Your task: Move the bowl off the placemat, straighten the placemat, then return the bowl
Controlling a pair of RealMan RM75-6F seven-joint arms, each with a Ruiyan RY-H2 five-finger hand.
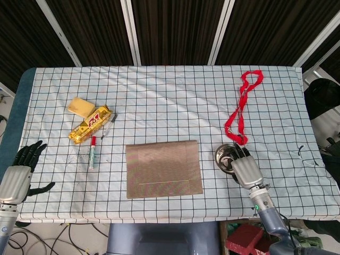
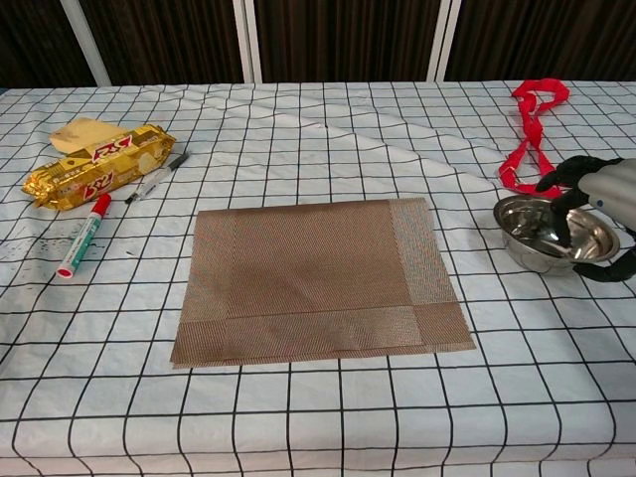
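from the head view i see the bowl [image 1: 225, 154], a small shiny steel one, sitting on the checked tablecloth [image 1: 170, 95] just right of the placemat [image 1: 163, 169] and apart from it. my right hand [image 1: 245, 170] grips the bowl's near rim, fingers curled over the edge into it; i cannot see anything inside the bowl. the placemat is one brown woven rectangle, lying slightly skewed to the grid. my left hand [image 1: 19, 175] hangs off the left table edge with fingers spread and holding nothing. i count one red lanyard [image 1: 240, 109] just beyond the bowl, one gold snack packet [image 1: 90, 124], one yellow sponge [image 1: 81, 106], one red-capped marker [image 1: 92, 152] and one thin pen [image 1: 109, 126].

from the chest view the bowl [image 2: 547, 231] rests on the cloth, well right of the placemat [image 2: 316, 281], its polished inside bare apart from reflections. my right hand [image 2: 600, 204] clasps its far-right rim, dark fingers [image 2: 558, 214] hooked over the lip. the lanyard [image 2: 533, 129] lies just behind. the snack packet [image 2: 97, 166], marker [image 2: 83, 236] and pen [image 2: 156, 178] sit at far left.
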